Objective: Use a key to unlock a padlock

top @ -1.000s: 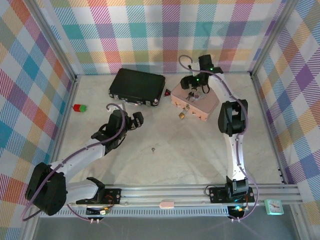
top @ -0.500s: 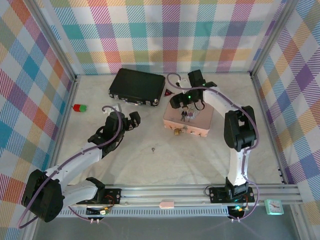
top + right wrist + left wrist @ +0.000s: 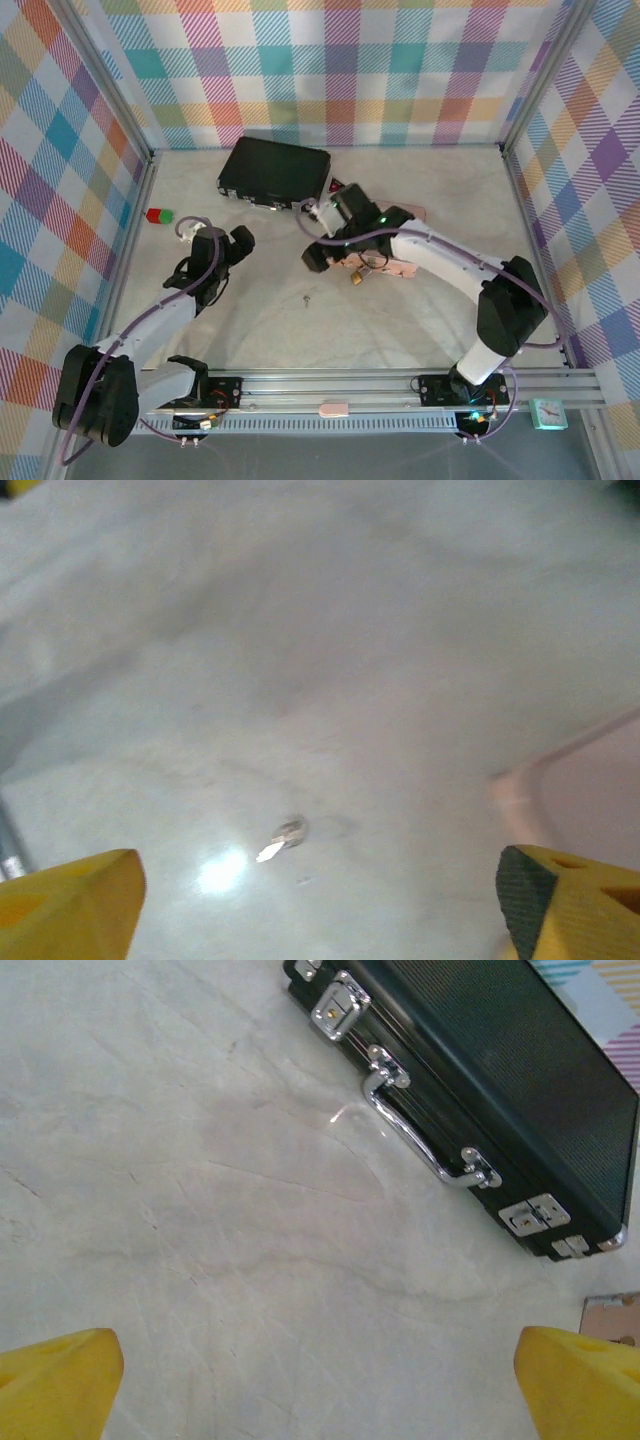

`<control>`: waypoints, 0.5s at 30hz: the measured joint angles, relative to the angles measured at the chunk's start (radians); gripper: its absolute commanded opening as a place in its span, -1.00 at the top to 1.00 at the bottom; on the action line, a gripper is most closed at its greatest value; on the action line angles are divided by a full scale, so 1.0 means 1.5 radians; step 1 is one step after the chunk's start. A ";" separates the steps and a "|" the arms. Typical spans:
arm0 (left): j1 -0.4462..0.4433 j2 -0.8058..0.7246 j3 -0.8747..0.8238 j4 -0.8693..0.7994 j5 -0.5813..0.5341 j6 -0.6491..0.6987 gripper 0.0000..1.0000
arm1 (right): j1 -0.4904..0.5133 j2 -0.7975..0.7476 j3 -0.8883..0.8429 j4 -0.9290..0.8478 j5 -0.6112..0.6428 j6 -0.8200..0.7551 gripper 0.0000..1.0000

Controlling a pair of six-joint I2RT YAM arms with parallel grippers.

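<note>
The key point(image 3: 306, 298) lies flat on the pale table near the middle; in the right wrist view the key point(image 3: 285, 833) is a small glinting speck. My right gripper point(image 3: 316, 258) hovers well above and behind it, open, its yellow fingertips point(image 3: 70, 902) wide apart with nothing between them. The brass padlock point(image 3: 355, 278) hangs at the front edge of the pink box point(image 3: 400, 266), whose corner point(image 3: 590, 790) shows beside the right fingers. My left gripper point(image 3: 232, 243) is open over bare table, left of the key, its fingertips point(image 3: 55, 1382) far apart.
A black case point(image 3: 275, 172) with chrome latches and handle point(image 3: 420, 1140) lies at the back. A small red triangle point(image 3: 334, 186) sits by its right end. A red and green block point(image 3: 158, 215) rests near the left wall. Plaid walls close in three sides.
My right arm swung from the back down and left to above the key. The pink box with the padlock slid toward the front. My left gripper drifted left.
</note>
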 measured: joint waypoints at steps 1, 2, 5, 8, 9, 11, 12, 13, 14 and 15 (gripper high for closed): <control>0.015 0.000 0.000 0.000 0.011 0.000 -1.00 | 0.024 0.004 -0.005 -0.004 -0.002 0.012 -0.62; 0.027 -0.001 0.000 0.000 0.019 0.000 -0.99 | 0.046 0.012 -0.007 -0.007 -0.004 0.024 -0.53; 0.057 -0.012 0.000 -0.001 0.039 0.000 -0.99 | 0.086 0.061 0.007 -0.017 -0.004 0.081 -0.24; 0.068 -0.034 0.000 -0.005 0.051 0.001 -0.99 | 0.095 0.130 0.034 -0.023 0.017 0.142 -0.11; 0.068 -0.041 0.000 -0.006 0.053 0.001 -0.99 | 0.097 0.153 0.043 -0.027 0.033 0.163 -0.08; 0.069 -0.055 0.000 -0.008 0.057 0.001 -0.99 | 0.098 0.188 0.060 -0.039 0.057 0.195 0.00; 0.069 -0.064 -0.001 -0.011 0.059 0.001 -0.99 | 0.099 0.203 0.070 -0.049 0.069 0.210 0.03; 0.069 -0.071 -0.004 -0.012 0.060 0.001 -1.00 | 0.099 0.216 0.078 -0.054 0.080 0.222 0.05; 0.069 -0.079 -0.007 -0.017 0.061 0.001 -0.99 | 0.100 0.228 0.086 -0.059 0.092 0.234 0.08; 0.069 -0.087 -0.011 -0.022 0.061 0.001 -1.00 | 0.101 0.235 0.090 -0.062 0.101 0.242 0.10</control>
